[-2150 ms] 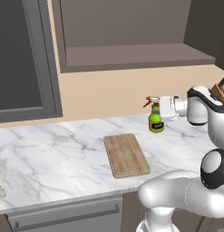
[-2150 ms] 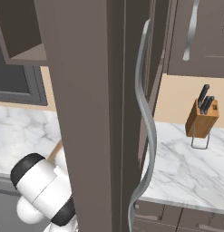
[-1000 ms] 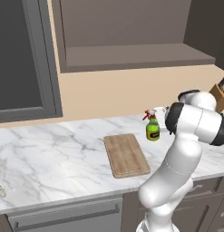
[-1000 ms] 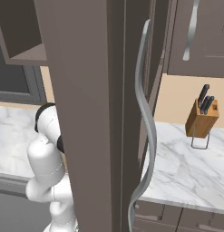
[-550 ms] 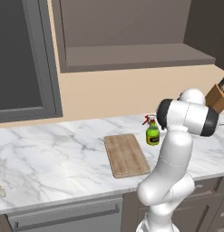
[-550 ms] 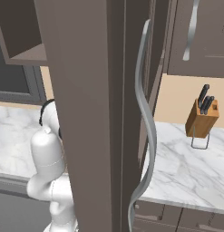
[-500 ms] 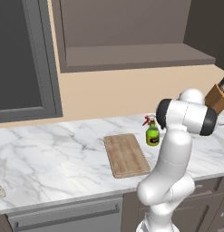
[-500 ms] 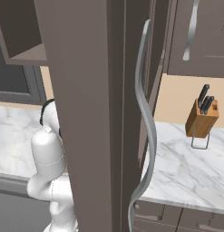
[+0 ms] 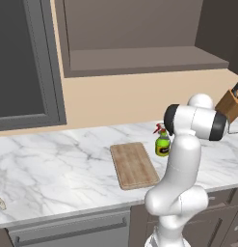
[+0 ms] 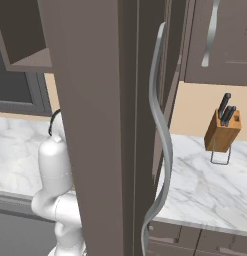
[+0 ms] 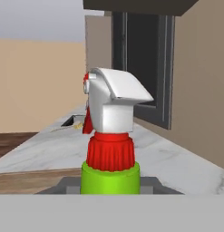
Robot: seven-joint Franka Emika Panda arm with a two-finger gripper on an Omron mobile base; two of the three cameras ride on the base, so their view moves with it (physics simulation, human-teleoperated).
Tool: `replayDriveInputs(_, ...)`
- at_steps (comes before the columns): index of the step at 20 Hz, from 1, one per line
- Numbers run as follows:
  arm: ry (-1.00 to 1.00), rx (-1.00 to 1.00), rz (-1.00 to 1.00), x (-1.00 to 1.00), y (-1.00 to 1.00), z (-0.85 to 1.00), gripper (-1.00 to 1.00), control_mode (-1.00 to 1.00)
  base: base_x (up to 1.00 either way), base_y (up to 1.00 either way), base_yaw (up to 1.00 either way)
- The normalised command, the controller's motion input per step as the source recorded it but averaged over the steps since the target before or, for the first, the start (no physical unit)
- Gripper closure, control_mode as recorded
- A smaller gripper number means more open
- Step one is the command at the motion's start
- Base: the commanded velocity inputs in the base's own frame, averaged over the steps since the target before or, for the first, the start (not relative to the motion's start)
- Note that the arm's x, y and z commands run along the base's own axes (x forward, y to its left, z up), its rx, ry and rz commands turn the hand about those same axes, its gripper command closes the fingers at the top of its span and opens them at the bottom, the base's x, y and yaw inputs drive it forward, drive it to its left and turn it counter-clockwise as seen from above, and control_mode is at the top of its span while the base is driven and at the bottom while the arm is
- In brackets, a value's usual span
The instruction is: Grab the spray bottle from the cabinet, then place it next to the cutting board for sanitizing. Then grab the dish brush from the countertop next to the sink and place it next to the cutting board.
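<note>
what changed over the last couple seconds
The spray bottle came down and toward the cutting board, carried by the arm, which swung from reaching out on the right to folding upright in front of the counter. The bottle now sits low by the board's right edge; whether the gripper has let go cannot be told. The board, cabinet and knife block stayed put.

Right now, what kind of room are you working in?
A kitchen, rendered in simulation: a white marble countertop with a cutting board and a spray bottle, a knife block, and an open wall cabinet above.
</note>
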Motion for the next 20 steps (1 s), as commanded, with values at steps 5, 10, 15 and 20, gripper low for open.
replayDriveInputs(5,0.00,0.00,0.00,-0.01,0.01,-0.12,-1.00,-1.00,0.00,0.00,0.00)
replayDriveInputs(10,0.00,0.00,0.00,0.00,0.00,0.00,-1.00,-1.00,0.00,0.00,0.00)
replayDriveInputs(15,0.00,0.00,0.00,0.00,0.00,0.03,-1.00,-1.00,0.00,0.00,0.00)
replayDriveInputs(20,0.04,0.00,0.00,0.00,-0.06,0.02,-1.00,-1.00,0.00,0.00,0.00)
